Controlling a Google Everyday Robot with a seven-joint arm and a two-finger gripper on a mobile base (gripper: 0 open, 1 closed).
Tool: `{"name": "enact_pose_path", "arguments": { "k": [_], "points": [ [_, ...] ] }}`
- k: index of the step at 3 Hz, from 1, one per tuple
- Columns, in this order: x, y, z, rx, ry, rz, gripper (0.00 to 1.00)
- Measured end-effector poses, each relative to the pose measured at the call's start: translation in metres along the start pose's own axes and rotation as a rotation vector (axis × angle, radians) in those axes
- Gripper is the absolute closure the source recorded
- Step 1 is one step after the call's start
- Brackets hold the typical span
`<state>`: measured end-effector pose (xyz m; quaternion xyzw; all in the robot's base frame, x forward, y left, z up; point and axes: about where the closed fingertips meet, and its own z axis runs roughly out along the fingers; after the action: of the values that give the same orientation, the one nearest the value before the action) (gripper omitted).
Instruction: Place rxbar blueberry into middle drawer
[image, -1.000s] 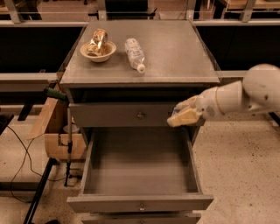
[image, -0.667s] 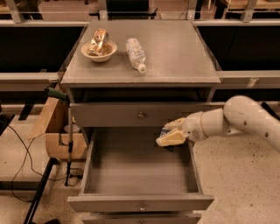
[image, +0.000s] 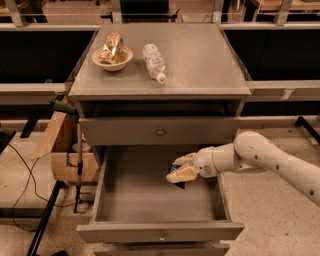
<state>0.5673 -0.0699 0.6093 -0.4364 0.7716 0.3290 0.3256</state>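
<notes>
The middle drawer of the grey cabinet is pulled out, its long tray open below the shut top drawer. My gripper reaches in from the right on a white arm and hangs over the right half of the tray. Its cream fingers are shut on the rxbar blueberry, a dark navy wrapper of which only small parts show between and under them. The bar is held just above the drawer floor.
On the cabinet top a bowl holds a shiny gold snack packet, and a clear plastic bottle lies beside it. An open cardboard box and cables stand on the floor at the left.
My gripper has moved down and left with the bar, from in front of the top drawer to inside the open middle drawer.
</notes>
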Motion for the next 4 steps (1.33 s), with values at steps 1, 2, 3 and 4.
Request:
{"name": "enact_pose_path", "arguments": {
  "k": [1, 2, 3, 4],
  "points": [
    [0.009, -0.013, 0.007, 0.037, -0.028, 0.026, 1.0],
    [0.018, -0.043, 0.038, 0.091, -0.059, 0.046, 1.0],
    [0.03, -0.078, 0.084, 0.127, -0.059, 0.05, 1.0],
    [0.041, -0.101, 0.124, 0.136, -0.033, 0.045, 1.0]
  ]
}}
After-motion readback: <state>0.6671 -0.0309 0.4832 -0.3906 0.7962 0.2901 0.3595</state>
